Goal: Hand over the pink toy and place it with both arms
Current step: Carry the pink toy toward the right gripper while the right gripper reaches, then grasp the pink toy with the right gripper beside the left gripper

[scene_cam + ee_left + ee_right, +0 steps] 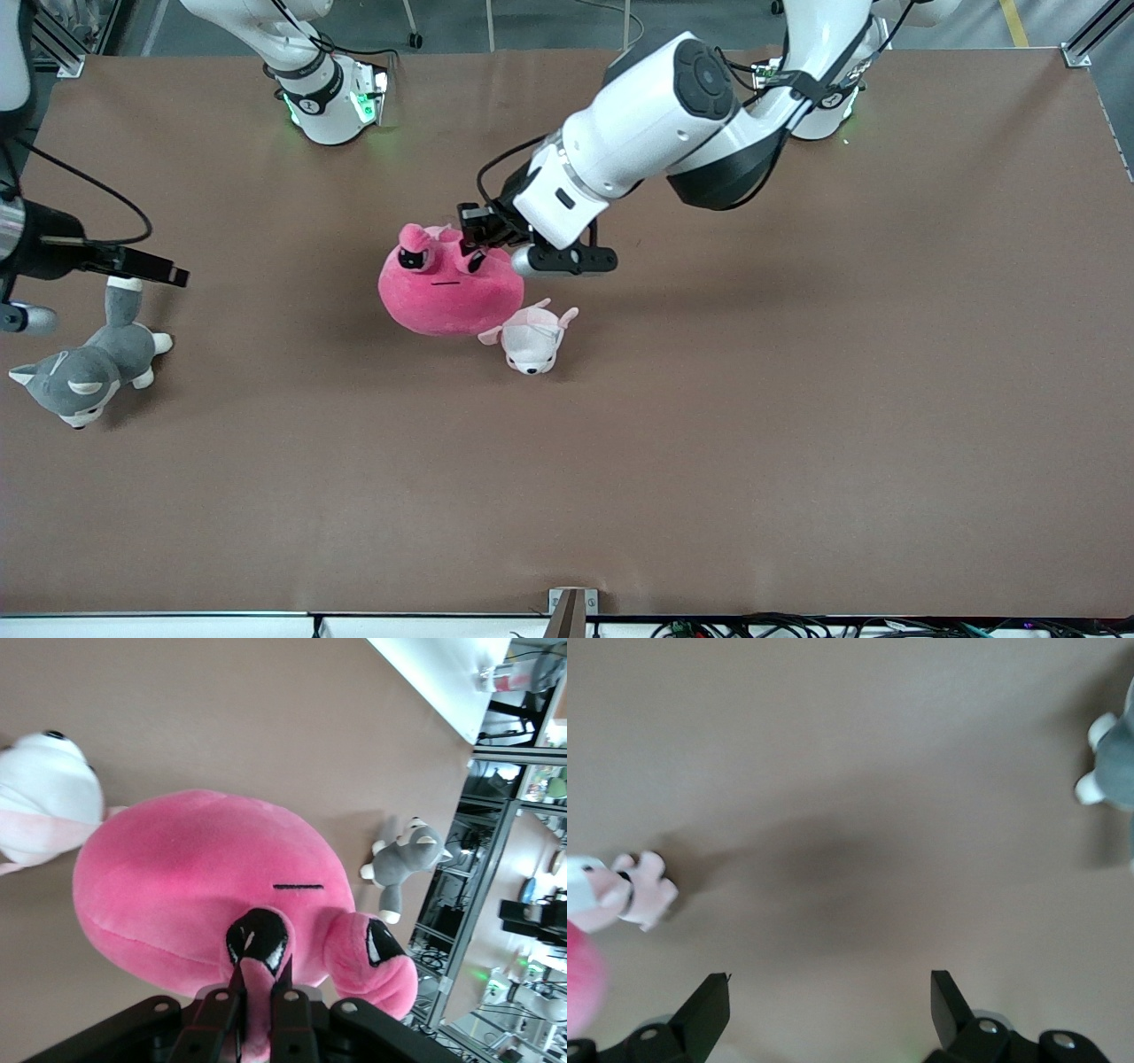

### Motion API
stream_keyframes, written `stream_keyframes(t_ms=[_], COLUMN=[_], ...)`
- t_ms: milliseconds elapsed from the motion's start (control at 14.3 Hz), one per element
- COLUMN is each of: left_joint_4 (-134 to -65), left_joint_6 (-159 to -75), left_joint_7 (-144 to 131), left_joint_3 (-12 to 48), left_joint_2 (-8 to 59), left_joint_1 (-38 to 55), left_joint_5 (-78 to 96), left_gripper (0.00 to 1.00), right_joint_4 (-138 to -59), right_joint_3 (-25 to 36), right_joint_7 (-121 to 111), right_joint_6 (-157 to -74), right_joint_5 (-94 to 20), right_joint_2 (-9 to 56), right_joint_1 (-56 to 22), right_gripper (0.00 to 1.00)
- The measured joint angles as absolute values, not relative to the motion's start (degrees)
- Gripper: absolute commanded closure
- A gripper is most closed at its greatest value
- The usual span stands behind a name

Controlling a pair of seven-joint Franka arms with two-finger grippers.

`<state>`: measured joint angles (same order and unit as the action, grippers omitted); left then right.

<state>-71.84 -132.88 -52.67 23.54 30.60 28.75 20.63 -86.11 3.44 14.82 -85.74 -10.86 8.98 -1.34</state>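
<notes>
Two steps remain: left gripper [476, 232] pinches the round hot-pink plush toy [447, 292] mid-table for handover, while right gripper [830, 1014], fingers wide, moves in from its table end.

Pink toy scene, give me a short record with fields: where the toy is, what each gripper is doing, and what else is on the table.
pink toy: the pink toy hangs in the air over mid-table, clear of the small pale plush that lies nearer the front camera
left gripper: the left gripper is shut on the pink toy's eye nub
right gripper: the right gripper is open, moving over bare table at the right arm's end
other things: the grey-and-white plush dog lies at the right arm's end
handover: not yet done
</notes>
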Motion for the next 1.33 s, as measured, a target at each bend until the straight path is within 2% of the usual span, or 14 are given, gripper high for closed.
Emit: stream_keyframes(t_ms=[561,1332], left_joint_4=[-71.65,-70.53], left_joint_6=[-141.48,-142.24], left_joint_7=[-55.63,-55.72], left_joint_3=[19.36,18.52], left_joint_2=[35.36,36.32], left_joint_1=[36.86,37.34], left_joint_5=[20.63,20.63], left_gripper=[1.00,1.00], right_joint_4=[-86.07,-89.93], right_joint_3=[2.96,2.91], right_joint_7=[55.60,76.29], right_joint_6=[-89.41,-96.84], right_joint_5=[-12.81,-13.23], right_joint_2=[8.98,9.25], right_joint_1=[-13.13,-24.57], right_gripper=[0.00,0.01])
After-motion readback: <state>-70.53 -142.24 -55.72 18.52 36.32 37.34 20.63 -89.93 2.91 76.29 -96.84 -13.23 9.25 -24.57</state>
